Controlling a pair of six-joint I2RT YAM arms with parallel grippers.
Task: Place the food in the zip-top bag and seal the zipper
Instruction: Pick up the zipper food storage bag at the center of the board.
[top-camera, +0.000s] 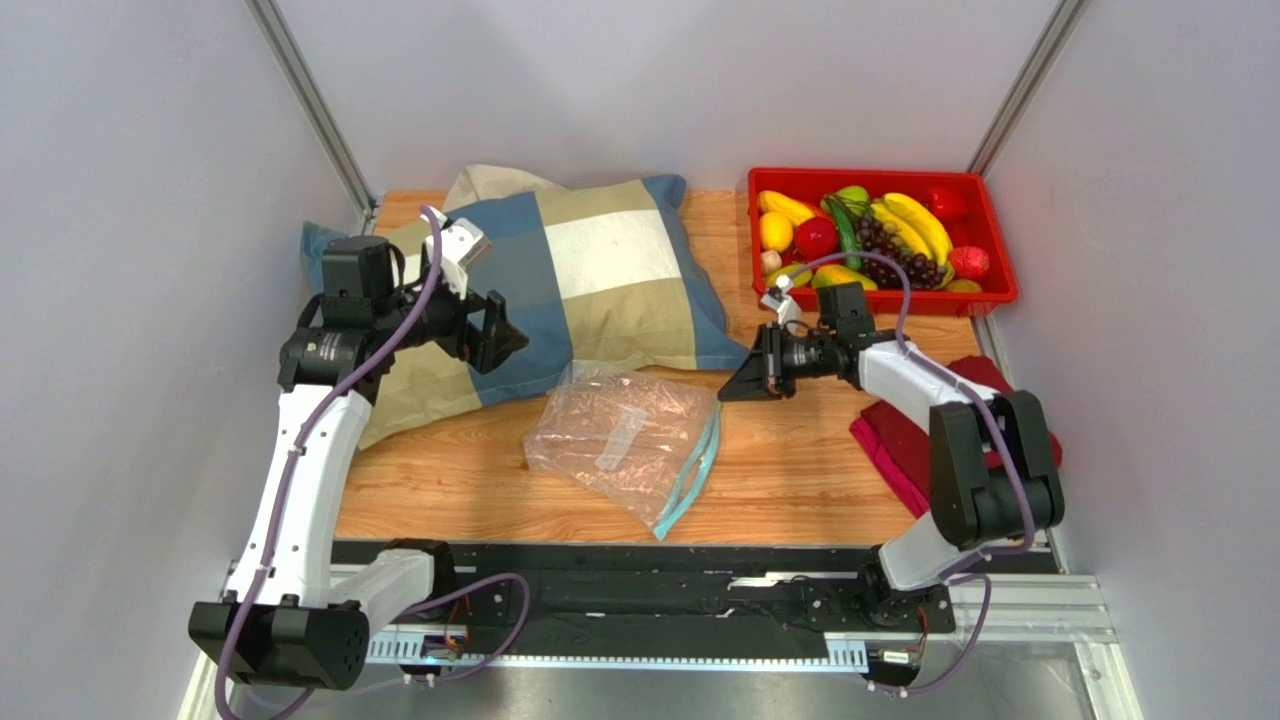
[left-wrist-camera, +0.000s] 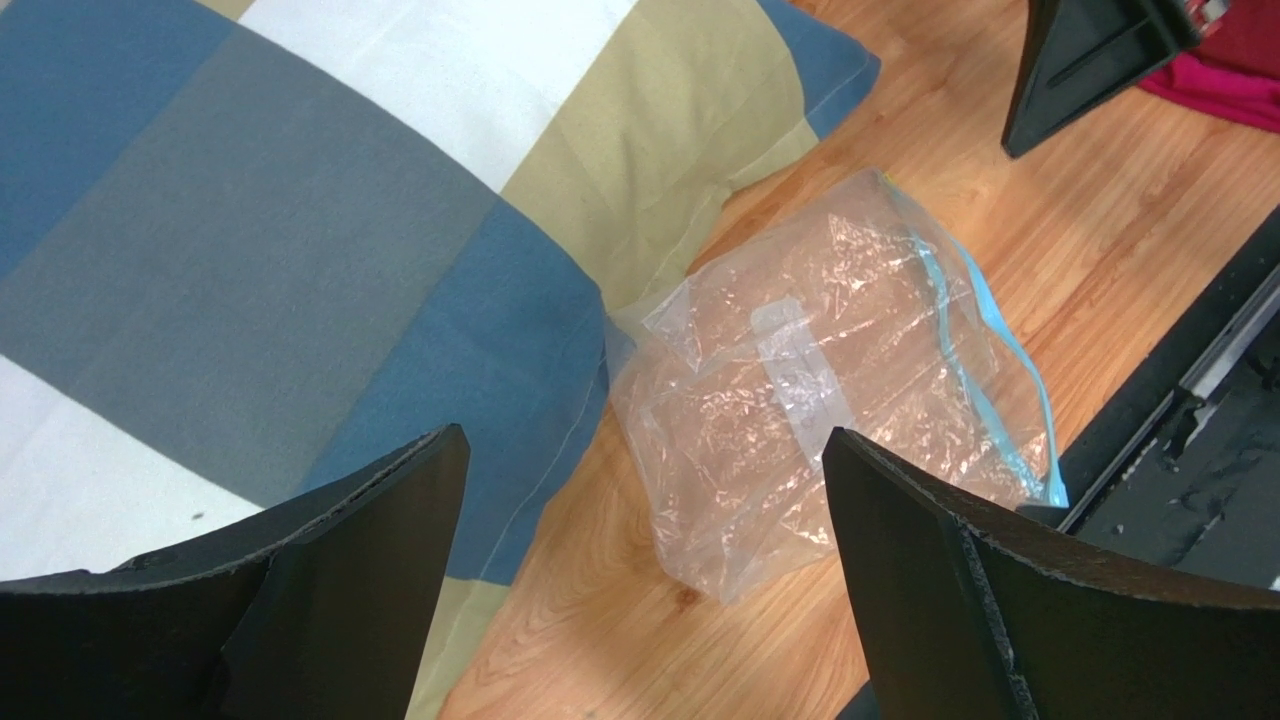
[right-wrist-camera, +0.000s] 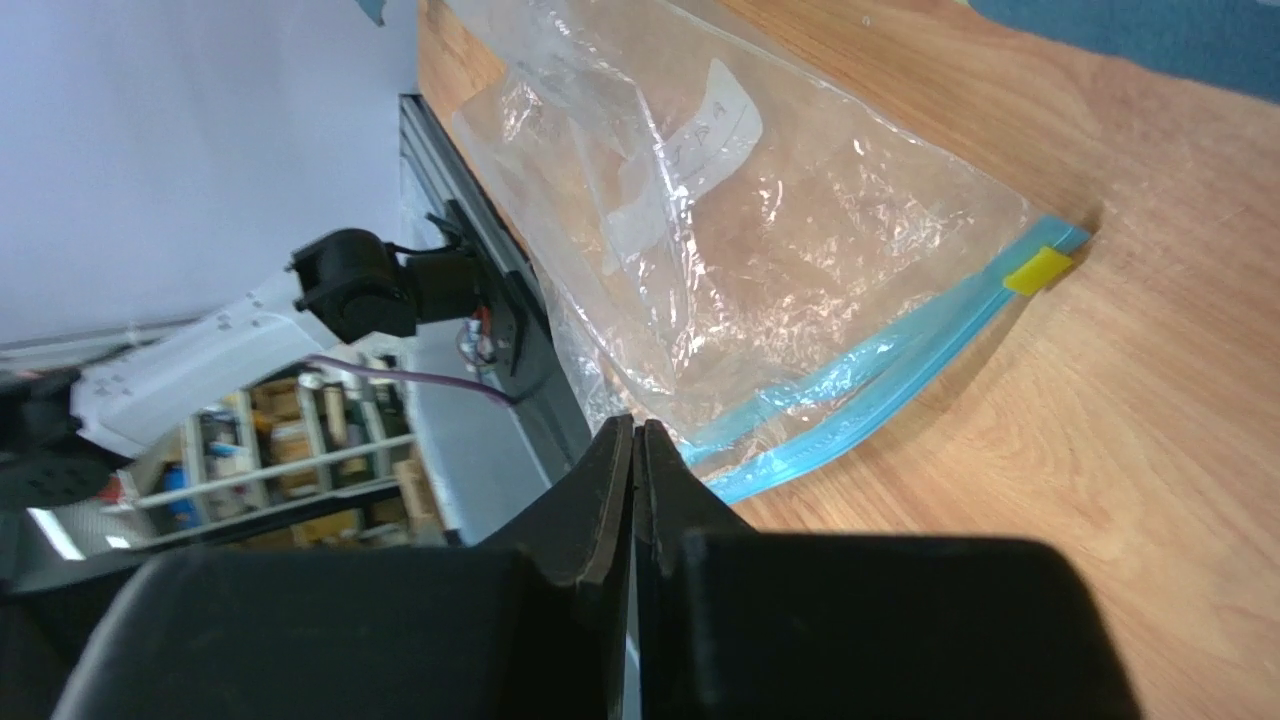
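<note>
The clear zip-top bag (top-camera: 624, 438) lies flat and empty on the wooden table, its light blue zipper (top-camera: 693, 473) along its right edge. It also shows in the left wrist view (left-wrist-camera: 812, 405) and the right wrist view (right-wrist-camera: 736, 225), where the zipper (right-wrist-camera: 887, 383) has a yellow tab. The food (top-camera: 864, 240), bananas, grapes, red and yellow pieces, lies in a red bin (top-camera: 992, 240) at the back right. My left gripper (top-camera: 501, 333) is open and empty above the pillow's edge, left of the bag. My right gripper (top-camera: 739, 383) is shut and empty, just right of the bag.
A blue, tan and white checked pillow (top-camera: 601, 270) lies at the back left, touching the bag's far corner. A dark red cloth (top-camera: 902, 435) lies under my right arm. A black rail (top-camera: 676, 563) runs along the table's near edge.
</note>
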